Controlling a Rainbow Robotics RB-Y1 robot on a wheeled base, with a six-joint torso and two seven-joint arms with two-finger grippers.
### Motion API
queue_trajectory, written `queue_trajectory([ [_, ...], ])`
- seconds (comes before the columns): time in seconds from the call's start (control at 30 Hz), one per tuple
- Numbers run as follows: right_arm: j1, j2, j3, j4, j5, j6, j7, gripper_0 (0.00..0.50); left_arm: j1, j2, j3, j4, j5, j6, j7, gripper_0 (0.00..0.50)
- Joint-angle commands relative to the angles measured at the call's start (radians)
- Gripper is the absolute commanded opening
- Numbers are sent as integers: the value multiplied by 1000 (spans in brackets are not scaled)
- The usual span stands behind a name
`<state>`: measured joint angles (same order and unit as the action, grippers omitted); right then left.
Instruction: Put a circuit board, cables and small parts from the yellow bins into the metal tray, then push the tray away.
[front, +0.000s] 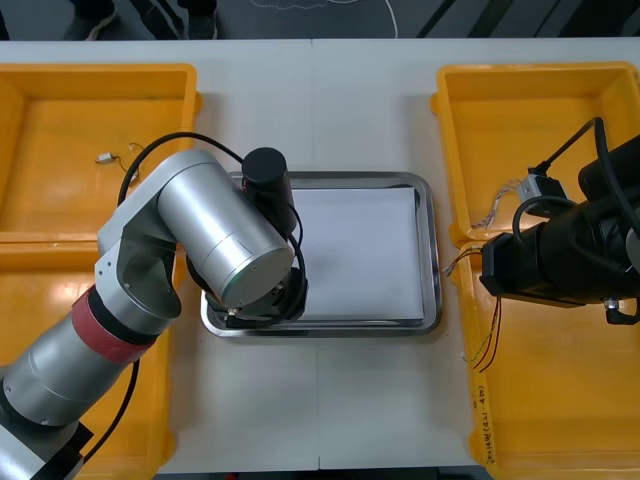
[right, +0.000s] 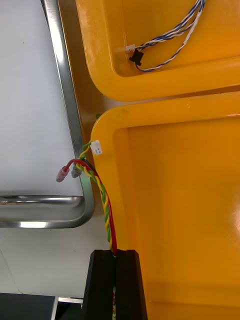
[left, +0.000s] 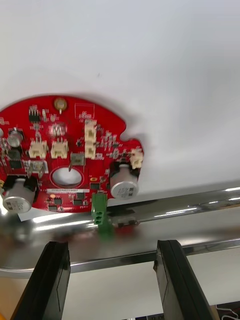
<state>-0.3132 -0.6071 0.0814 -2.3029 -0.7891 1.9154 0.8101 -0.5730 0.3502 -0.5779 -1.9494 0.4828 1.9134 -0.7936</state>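
Observation:
A round red circuit board lies on the white inside of the metal tray, close to its shiny rim. My left gripper hovers open just outside that rim, the board beyond its fingertips. In the front view the left arm covers the tray's near left corner. My right gripper is shut on a twisted red and yellow cable, above the gap between the tray and the near right bin. The cable's ends reach the tray's rim.
A twisted blue and white cable lies in the far right bin. A small white connector with thin wires sits in the far left bin. The right arm hangs over the right bins.

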Motion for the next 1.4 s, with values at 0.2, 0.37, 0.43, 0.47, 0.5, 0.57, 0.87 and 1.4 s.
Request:
queue_trajectory([
  [0.2,-14,-8,14,-29,7,4,-2,0,-73,39,147,-143,25,6,-70,500],
  [0.37,-14,-6,15,-29,5,4,3,0,-71,85,239,-175,50,6,-58,500],
  [0.43,-15,-6,15,-29,2,4,4,0,-71,105,268,-177,68,6,-52,500],
  [0.47,-15,-6,15,-27,2,4,8,0,-71,122,280,-175,79,6,-50,500],
  [0.5,-14,-6,15,-29,-1,4,9,0,-71,141,291,-177,89,6,-47,500],
  [0.57,-15,-6,15,-29,-2,4,14,0,-71,168,306,-178,108,6,-44,500],
  [0.87,-67,-6,55,-29,4,4,49,0,-70,280,412,-175,171,6,-38,500],
  [1.4,-178,43,173,50,139,4,437,0,-71,429,629,-52,290,6,-167,500],
])
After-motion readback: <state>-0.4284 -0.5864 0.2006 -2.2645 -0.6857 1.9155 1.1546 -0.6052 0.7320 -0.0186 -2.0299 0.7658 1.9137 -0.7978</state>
